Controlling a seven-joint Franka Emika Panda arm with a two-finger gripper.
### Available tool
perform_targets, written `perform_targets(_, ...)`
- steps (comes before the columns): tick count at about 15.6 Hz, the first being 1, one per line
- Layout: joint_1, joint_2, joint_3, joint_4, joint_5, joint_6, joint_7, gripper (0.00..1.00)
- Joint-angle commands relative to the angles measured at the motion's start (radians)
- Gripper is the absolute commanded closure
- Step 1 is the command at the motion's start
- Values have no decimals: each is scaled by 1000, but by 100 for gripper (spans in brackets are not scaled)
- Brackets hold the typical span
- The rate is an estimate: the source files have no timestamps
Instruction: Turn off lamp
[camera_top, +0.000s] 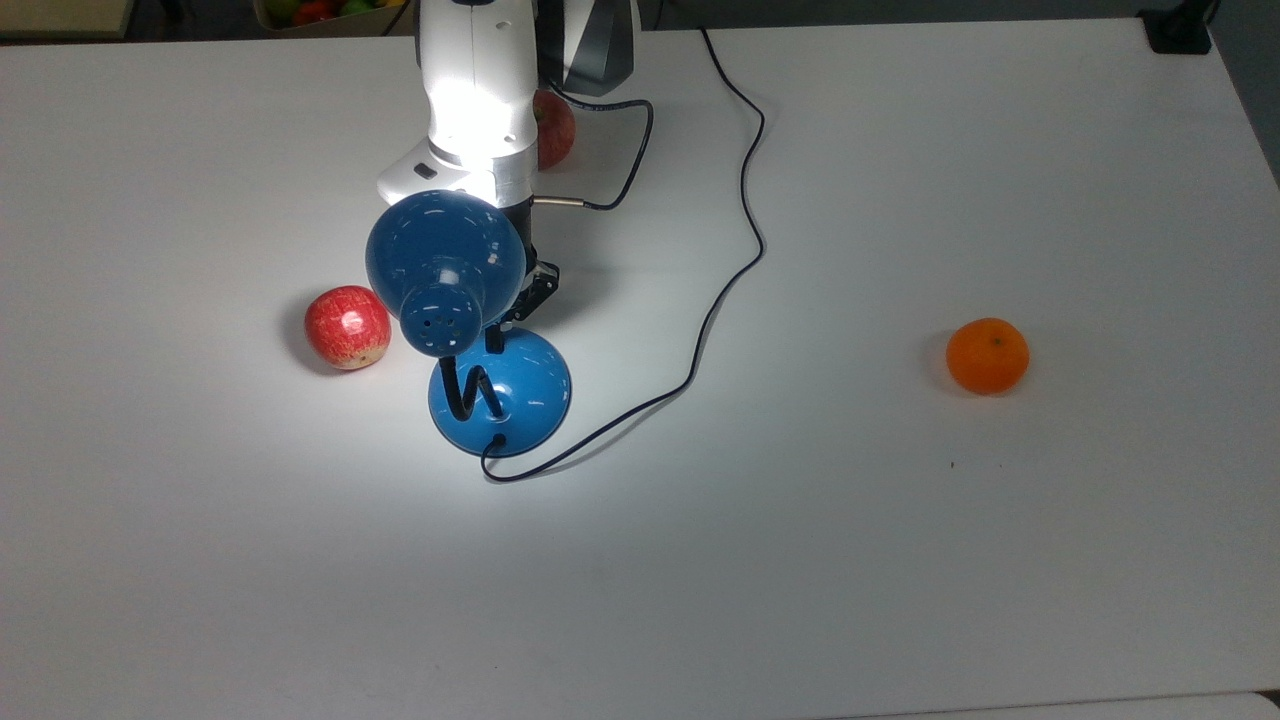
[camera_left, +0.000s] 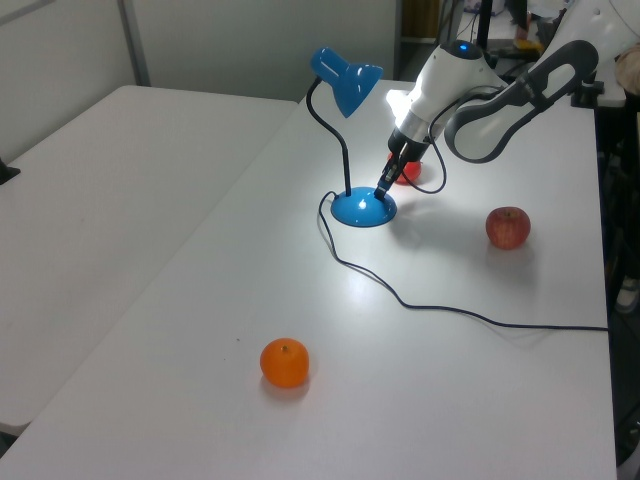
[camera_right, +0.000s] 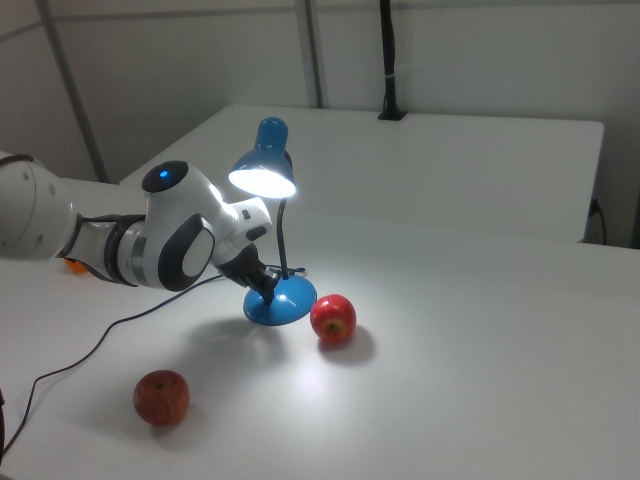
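Observation:
The blue lamp is lit and throws a bright pool on the white table. Its dome shade (camera_top: 445, 262) hangs over the round base (camera_top: 515, 395); a black bendy neck (camera_top: 470, 388) joins them. In the left view the shade (camera_left: 346, 80) stands high above the base (camera_left: 362, 209). My gripper (camera_left: 383, 187) points down with its narrow tip at the base's far rim, where a small black switch (camera_top: 494, 343) sits. The fingers look shut with nothing held. In the right view the gripper (camera_right: 264, 283) rests against the base (camera_right: 280, 306) under the glowing shade (camera_right: 264, 178).
A red apple (camera_top: 347, 327) lies just to the top view's left of the lamp. A second apple (camera_top: 554, 128) sits behind the arm. An orange (camera_top: 987, 355) lies far to the top view's right. The lamp's thin black cord (camera_top: 722, 295) snakes across the table toward the back edge.

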Motion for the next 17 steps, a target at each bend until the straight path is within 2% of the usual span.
perform_targets(1,12,-12,-6,-11,-17,-52,21,100)
perform_targets(11,5,-27,-7,-37,-18,-179,25,100)
perform_targets(17,9,-80,-7,-29,-18,-295,23,100)
